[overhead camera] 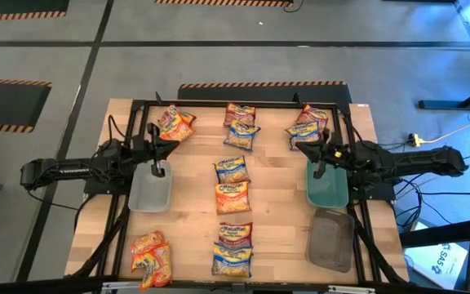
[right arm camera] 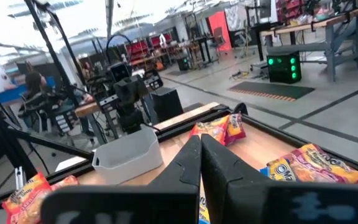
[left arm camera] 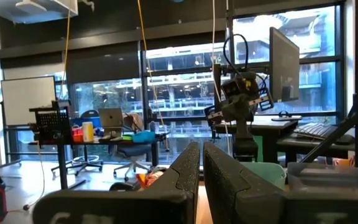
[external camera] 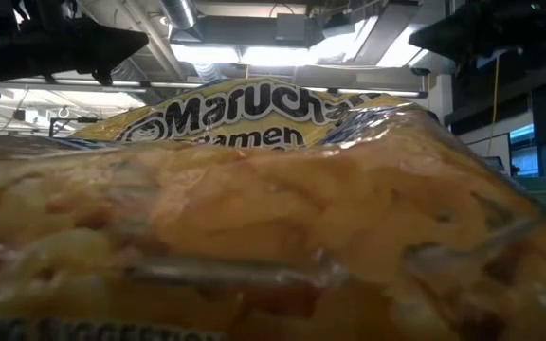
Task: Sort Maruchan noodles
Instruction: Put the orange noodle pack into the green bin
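Several Maruchan noodle packets lie flat on the wooden table: an orange-red pile at the far left point(overhead camera: 175, 122), maroon and blue ones at the far middle point(overhead camera: 241, 124), a heap at the far right point(overhead camera: 307, 126), a column down the middle point(overhead camera: 232, 184), and orange-red ones at the near left point(overhead camera: 150, 257). My left gripper point(overhead camera: 160, 170) hangs shut over the clear tray point(overhead camera: 150, 192), holding nothing. My right gripper point(overhead camera: 318, 170) hangs shut over the teal tray point(overhead camera: 329, 189), also holding nothing. In each wrist view the two fingers point(left arm camera: 201, 171) point(right arm camera: 199, 165) stand close together with nothing between them.
A grey tray point(overhead camera: 331, 239) lies near the table's right front corner. A black frame point(overhead camera: 243, 104) runs along the table's edges. In the low view one packet point(external camera: 273, 237) fills most of the picture. A person point(right arm camera: 33, 84) sits in the room beyond the table.
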Available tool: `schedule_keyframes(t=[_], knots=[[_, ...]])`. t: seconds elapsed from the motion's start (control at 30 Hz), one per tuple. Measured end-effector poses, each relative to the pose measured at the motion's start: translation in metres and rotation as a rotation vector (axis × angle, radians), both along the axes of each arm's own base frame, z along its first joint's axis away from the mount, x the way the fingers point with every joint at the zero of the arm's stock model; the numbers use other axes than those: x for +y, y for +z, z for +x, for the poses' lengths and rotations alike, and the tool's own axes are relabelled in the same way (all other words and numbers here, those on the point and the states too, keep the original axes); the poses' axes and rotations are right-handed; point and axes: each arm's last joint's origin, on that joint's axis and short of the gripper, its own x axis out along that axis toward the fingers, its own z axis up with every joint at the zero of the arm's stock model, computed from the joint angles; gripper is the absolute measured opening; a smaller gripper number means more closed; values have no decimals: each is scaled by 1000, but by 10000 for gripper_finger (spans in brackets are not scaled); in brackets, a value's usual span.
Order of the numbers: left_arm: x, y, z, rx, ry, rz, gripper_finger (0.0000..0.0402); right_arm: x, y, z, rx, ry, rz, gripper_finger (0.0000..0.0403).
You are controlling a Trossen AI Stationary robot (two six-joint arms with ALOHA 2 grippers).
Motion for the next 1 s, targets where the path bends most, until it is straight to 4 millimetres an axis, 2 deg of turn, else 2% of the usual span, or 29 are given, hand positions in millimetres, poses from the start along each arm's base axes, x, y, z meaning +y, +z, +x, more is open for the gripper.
schedule_keyframes(t=[0.3, 0.73, 1.0], knots=[[0, -3, 1, 23, -32, -53, 16, 5, 22, 44, 100, 103, -37, 1], [-5, -3, 2, 16, -126, -89, 16, 14, 24, 128, 363, 320, -27, 1], [-9, -2, 2, 5, -154, -86, 16, 17, 12, 158, 543, 385, 11, 1]])
